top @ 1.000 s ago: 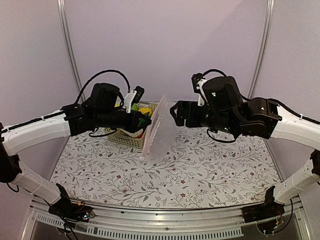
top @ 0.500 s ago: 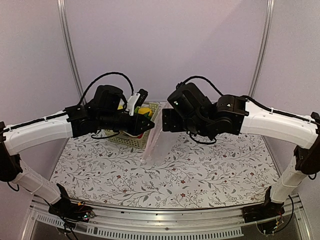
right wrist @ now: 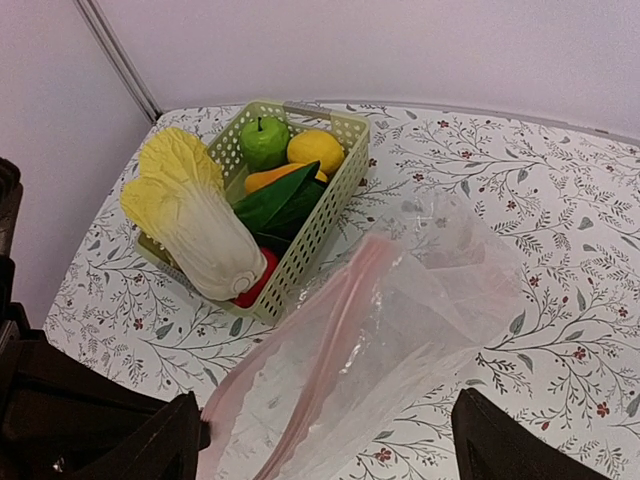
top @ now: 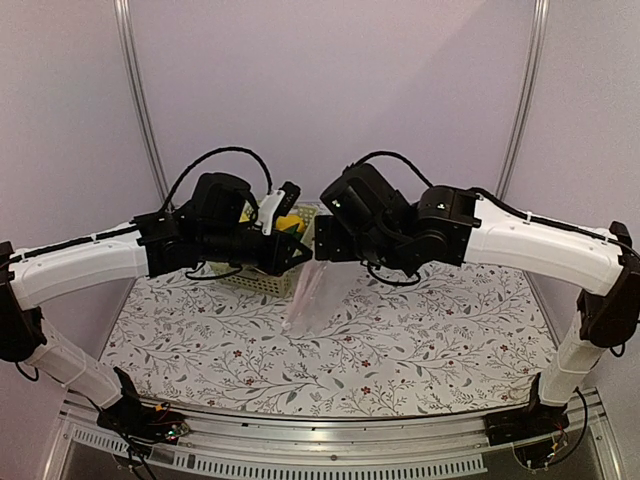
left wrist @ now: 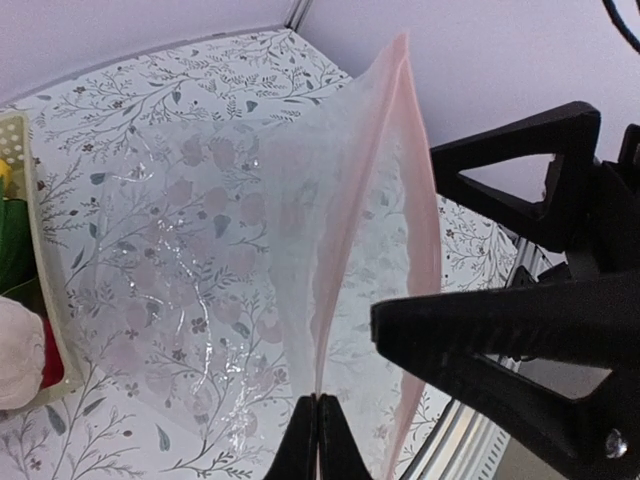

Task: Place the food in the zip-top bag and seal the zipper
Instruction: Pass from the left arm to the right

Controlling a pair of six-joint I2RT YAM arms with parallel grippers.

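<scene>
- The left gripper [left wrist: 318,440] pinches the pink zipper strip [left wrist: 415,170] of the large clear crinkly plastic bag [right wrist: 420,320], holding it upright.
- The right gripper [right wrist: 320,448], spread wide, hovers just above the bag's mouth.
- The toy food [right wrist: 200,235] lies in the pale green lattice basket [right wrist: 318,225] beside the bag.
- The right arm has swung left since a second ago, nearly meeting the left.

Lab test booth: blank panels [top: 330,90], aluminium rail [top: 320,425]

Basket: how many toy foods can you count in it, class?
6 in view: cabbage along the left side, green apple and yellow fruit at the far end, orange piece and dark green vegetable in the middle, red piece by the cabbage's base. Others may be hidden beneath.
</scene>
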